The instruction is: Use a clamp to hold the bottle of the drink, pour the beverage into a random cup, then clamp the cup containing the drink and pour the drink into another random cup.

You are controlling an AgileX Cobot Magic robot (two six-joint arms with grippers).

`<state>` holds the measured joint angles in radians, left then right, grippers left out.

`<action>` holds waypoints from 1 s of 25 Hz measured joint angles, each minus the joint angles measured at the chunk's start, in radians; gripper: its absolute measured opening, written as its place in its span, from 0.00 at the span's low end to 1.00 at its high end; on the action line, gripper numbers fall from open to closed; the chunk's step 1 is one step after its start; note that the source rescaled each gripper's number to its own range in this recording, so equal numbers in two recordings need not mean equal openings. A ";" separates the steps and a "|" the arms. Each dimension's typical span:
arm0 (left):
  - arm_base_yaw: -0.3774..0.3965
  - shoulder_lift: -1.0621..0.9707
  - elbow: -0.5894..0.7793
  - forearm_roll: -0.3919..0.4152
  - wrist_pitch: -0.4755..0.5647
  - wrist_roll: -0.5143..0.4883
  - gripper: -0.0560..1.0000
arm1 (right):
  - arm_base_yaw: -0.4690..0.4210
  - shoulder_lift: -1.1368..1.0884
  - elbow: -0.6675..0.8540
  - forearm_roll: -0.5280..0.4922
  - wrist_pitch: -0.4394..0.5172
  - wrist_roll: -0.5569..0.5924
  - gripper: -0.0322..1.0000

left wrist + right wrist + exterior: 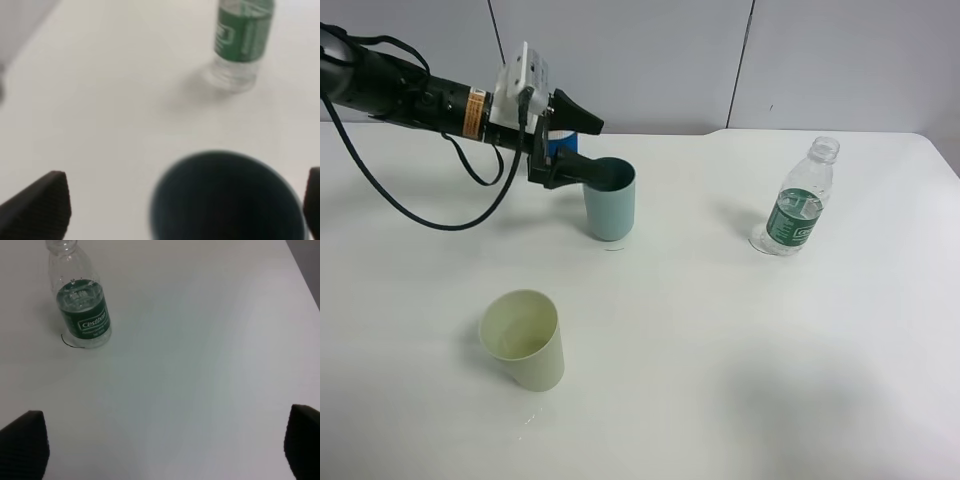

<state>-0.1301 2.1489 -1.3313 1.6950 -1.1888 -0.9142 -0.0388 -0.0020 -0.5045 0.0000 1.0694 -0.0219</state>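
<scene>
Bright, even indoor light on a white table (720, 380).
Shadows are soft and faint; the left wrist view is blurred, especially the near teal cup (225, 200).

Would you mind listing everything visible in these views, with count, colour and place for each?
bottle: one, clear with green label, uncapped, upright on the right of the table.
teal cup: one, blue-green, upright left of centre, between the left hand's open fingers.
yellow-green cup: one, pale, upright near the front left.
blue object: one, mostly hidden behind the left hand; cannot identify.
table: one, white.
left hand: one, black, open around the teal cup's rim.
right hand: one, black, open, over bare table near the bottle.
</scene>
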 joint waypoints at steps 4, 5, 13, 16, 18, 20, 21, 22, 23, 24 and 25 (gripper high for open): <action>0.051 -0.099 0.070 -0.030 0.017 -0.003 0.80 | 0.000 0.000 0.000 0.000 0.000 0.000 0.95; 0.068 -0.122 0.090 -0.049 0.026 -0.003 0.80 | 0.000 0.000 0.000 0.000 0.000 0.000 0.95; 0.225 -0.380 0.343 -0.255 0.085 -0.004 0.80 | 0.000 0.000 0.000 0.000 0.000 0.000 0.95; 0.284 -0.486 0.449 -0.352 0.107 -0.004 0.80 | 0.000 0.000 0.000 0.000 0.000 0.000 0.95; 0.314 -0.564 0.528 -0.413 0.121 -0.004 0.80 | 0.000 0.000 0.000 0.000 0.000 0.000 0.95; 0.336 -0.642 0.600 -0.478 0.152 -0.004 0.80 | 0.000 0.000 0.000 0.000 0.000 0.000 0.95; 0.347 -0.735 0.676 -0.559 0.202 -0.004 0.80 | 0.000 0.000 0.000 0.000 0.000 0.000 0.95; 0.348 -0.775 0.705 -0.601 0.237 -0.004 0.80 | 0.000 0.000 0.000 0.000 0.000 0.000 0.95; 0.348 -0.826 0.735 -0.631 0.270 -0.004 0.80 | 0.000 0.000 0.000 0.000 0.000 0.000 0.95; 0.348 -0.877 0.758 -0.661 0.318 -0.004 0.80 | 0.000 0.000 0.000 0.000 0.000 0.000 0.95; 0.348 -0.928 0.772 -0.683 0.371 -0.004 0.80 | 0.000 0.000 0.000 0.000 0.000 0.000 0.95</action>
<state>0.2179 1.2205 -0.5597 1.0120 -0.8173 -0.9184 -0.0388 -0.0020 -0.5045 0.0000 1.0694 -0.0219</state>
